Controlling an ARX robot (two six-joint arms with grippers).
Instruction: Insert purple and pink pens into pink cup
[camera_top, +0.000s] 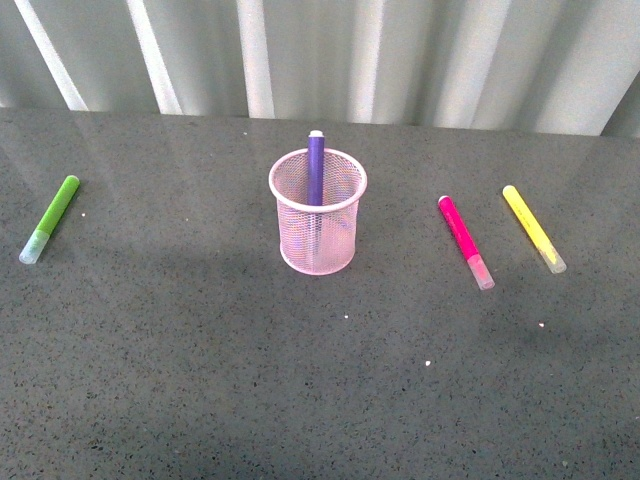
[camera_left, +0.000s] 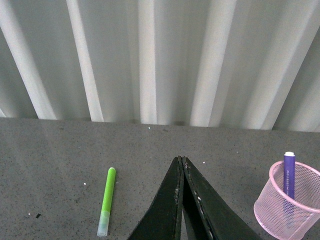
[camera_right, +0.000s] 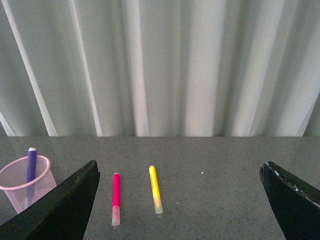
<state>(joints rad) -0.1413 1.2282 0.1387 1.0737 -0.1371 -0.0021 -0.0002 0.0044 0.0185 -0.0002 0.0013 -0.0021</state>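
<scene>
On the speckled grey tabletop (camera_top: 200, 380) the pink cup (camera_top: 318, 225), round wire mesh, holds the purple pen (camera_top: 316, 165) upright. The clear-capped pink pen (camera_top: 464, 240) lies flat to its right. The left gripper (camera_left: 181, 162) hovers with its jaws pressed together, and the right gripper (camera_right: 179, 170) is spread wide.

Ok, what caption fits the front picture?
Purple pen in the pink cup; pink pen, green marker and yellow marker lie on the table.

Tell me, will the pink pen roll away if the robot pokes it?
Probably. The pink pen is round and lies flat on the smooth table, so a sideways poke would likely roll it. It looks like thin, stiff plastic, so it should lift easily without bending. Its shiny body might slip a little.
</scene>
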